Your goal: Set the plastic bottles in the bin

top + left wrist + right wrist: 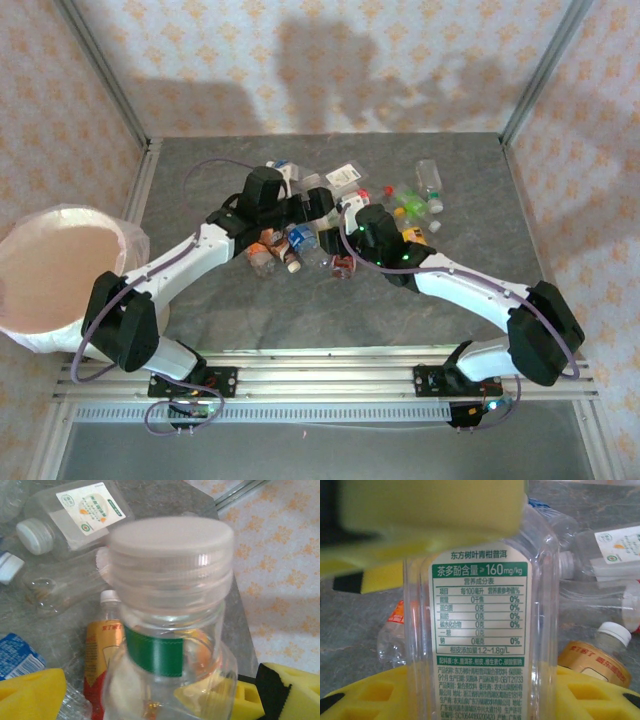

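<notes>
We see no bottle in the bin [35, 338] yet: the plastic bottles [292, 240] lie heaped on the table [250, 310], well apart from it, our right gripper [480, 610] squeezes 1 green-label bottle [480, 645], and our left gripper [160, 692] gapes wide around it, gripping nothing.

Light comes from above and the near side. In the top view, large soft shadows lie on the patterned back wall [330, 70], and the table [458, 317] is evenly lit without harsh glare. My left wrist view is bright but soft: the white cap [171, 537] close to the lens is smeared, and the wall behind it is washed pale. My right wrist view keeps the labelled bottle [480, 630] sharp enough to read its print, while my upper pad [430, 510] is a blurred yellow mass. Clear plastic catches faint highlights.
</notes>
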Action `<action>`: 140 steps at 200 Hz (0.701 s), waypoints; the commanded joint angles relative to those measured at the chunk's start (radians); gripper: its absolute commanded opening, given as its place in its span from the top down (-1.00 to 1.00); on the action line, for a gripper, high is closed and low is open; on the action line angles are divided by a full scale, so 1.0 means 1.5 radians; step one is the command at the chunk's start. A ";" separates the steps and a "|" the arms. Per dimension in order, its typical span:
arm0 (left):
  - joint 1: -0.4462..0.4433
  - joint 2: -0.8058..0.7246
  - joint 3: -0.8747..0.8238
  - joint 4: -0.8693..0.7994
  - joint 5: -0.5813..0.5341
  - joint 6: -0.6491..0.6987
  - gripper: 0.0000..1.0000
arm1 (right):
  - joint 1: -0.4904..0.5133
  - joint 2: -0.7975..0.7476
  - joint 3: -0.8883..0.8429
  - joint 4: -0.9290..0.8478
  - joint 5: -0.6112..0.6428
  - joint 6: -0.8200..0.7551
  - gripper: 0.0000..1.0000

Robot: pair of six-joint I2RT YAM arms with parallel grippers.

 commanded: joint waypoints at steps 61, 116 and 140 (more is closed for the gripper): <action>-0.004 0.016 0.033 0.050 -0.076 -0.022 -0.51 | 0.004 -0.011 -0.020 0.032 -0.091 -0.055 0.05; -0.005 0.003 0.015 0.046 -0.102 -0.025 0.00 | 0.004 -0.011 -0.020 0.038 -0.130 -0.059 0.05; -0.005 -0.003 0.009 0.052 -0.103 -0.025 0.13 | 0.004 -0.008 -0.017 0.031 -0.143 -0.060 0.03</action>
